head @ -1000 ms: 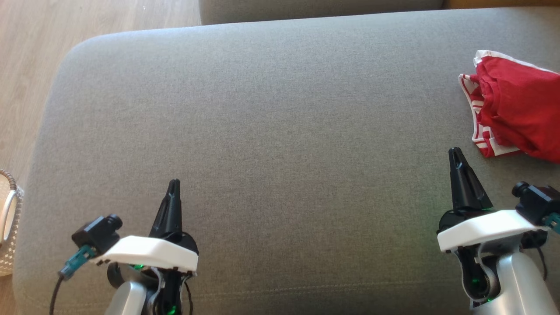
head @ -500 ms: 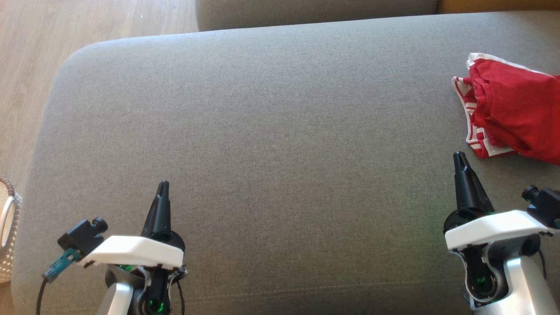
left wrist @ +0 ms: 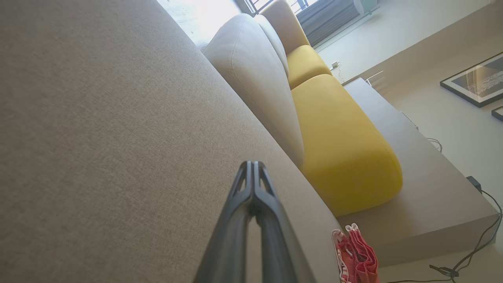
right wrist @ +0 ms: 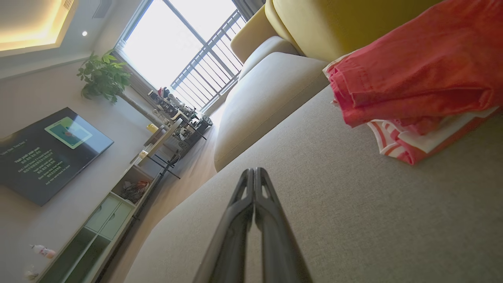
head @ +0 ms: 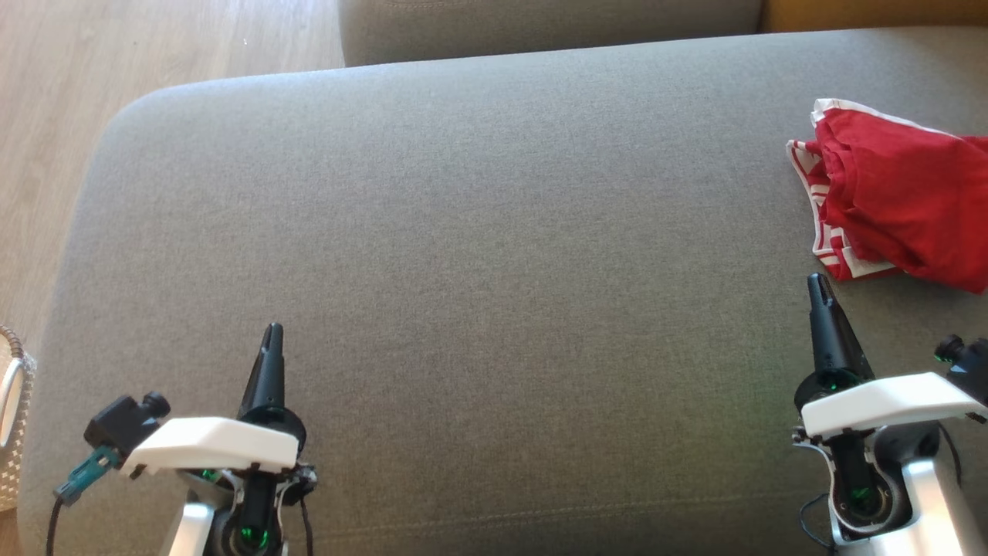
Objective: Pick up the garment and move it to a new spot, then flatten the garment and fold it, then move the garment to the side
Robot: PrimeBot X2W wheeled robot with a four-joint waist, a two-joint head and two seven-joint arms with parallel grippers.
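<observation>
Loosely crumpled garment [head: 903,201] on sofa [head: 463,232], right fingers [head: 830,332] closed (left fingers [head: 266,363] too)

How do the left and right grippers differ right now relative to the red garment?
The right gripper ends just short of the red garment, not touching; the left gripper is far from it across the grey sofa cushion. The garment looms large in the right wrist view, small in the left wrist view. Both are shut and hold nothing.
</observation>
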